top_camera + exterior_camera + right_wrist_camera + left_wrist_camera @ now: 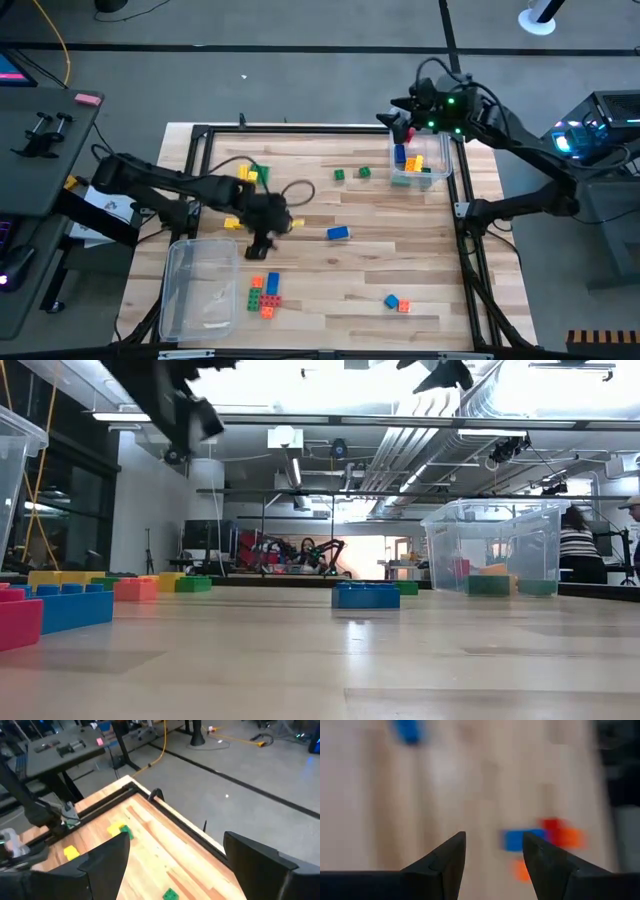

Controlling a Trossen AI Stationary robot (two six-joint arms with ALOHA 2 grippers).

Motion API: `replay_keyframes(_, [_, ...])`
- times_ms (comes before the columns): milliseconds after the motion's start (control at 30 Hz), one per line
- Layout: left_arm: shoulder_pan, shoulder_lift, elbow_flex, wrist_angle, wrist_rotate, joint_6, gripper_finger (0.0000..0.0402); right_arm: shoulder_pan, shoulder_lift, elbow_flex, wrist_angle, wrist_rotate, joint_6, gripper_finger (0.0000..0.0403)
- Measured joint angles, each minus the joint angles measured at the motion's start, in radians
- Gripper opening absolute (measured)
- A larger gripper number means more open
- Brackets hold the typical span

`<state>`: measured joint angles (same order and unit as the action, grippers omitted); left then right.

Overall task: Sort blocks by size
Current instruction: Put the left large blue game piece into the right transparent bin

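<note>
Studded blocks lie scattered on the wooden table. A cluster of green, orange, blue and red blocks [265, 293] lies near the front, and a blue block [338, 233] lies in the middle. My left gripper [259, 250] hovers open just beyond the cluster, clear of the table. In the left wrist view its fingers [451, 857] hold nothing, and the blurred blue, red and orange blocks [540, 839] show past them. My right gripper [400, 118] stands open above the far right clear bin [436, 172], which holds several blocks. In the right wrist view it [175, 855] is empty.
A second clear bin [190, 262] stands at the near left, beside the cluster. Two green blocks [352, 174] lie near the far bin, yellow and green ones [251, 175] at far left, a yellow one [232, 223] by the left arm, a blue-orange pair [397, 303] near the front right.
</note>
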<state>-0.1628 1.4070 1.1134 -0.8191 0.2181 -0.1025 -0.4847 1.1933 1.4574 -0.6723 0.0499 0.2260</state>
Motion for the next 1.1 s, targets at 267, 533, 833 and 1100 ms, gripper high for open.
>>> replay_keyframes(267, [-0.21, 0.025, -0.011, 0.096, -0.138, 0.247, 0.0224, 0.0, 0.007, 0.0, -0.007, -0.001, -0.026, 0.0318])
replay_keyframes(533, [-0.183, 0.102, -0.013, 0.101, -0.004, -0.329, 0.025, 0.0, 0.007, 0.0, -0.05, -0.004, -0.026, 0.0318])
replay_keyframes(833, [-0.101, 0.121, -0.011, 0.268, 0.045, -0.984, 0.0248, 0.0, 0.006, 0.0, -0.073, -0.029, -0.043, 0.0318])
replay_keyframes(1100, [-0.028, 0.113, -0.012, 0.232, 0.031, -0.933, 0.0248, 0.01, 0.006, 0.0, -0.072, -0.204, 0.051, 0.0318])
